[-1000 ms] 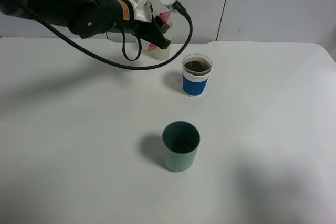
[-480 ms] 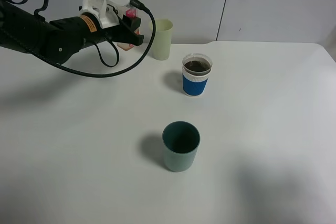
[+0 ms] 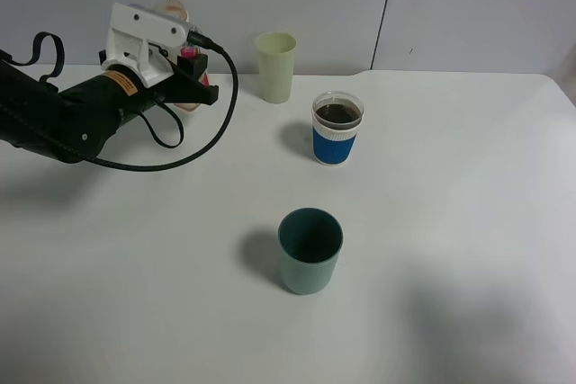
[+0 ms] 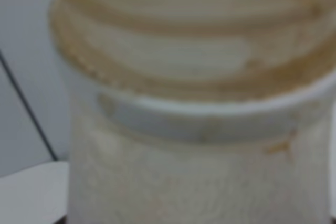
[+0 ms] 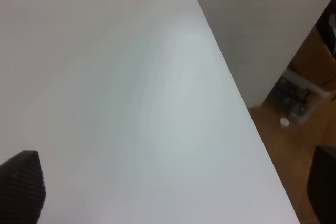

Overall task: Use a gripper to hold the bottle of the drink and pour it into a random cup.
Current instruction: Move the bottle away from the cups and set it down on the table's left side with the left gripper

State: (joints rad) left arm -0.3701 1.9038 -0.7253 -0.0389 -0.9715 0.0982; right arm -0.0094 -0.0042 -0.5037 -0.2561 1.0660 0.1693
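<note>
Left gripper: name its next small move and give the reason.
Probably lower and let go. The left gripper holds the bottle upright near the table's back left, away from the cups, and the blue-sleeved cup already holds dark drink, so pouring looks done.

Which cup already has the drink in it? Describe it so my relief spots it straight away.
On the white table, look toward the back wall, right of the pale green tumbler. The cup is clear plastic with a blue sleeve and white band. It alone shows dark liquid; the dark teal cup stands nearer the front.
</note>
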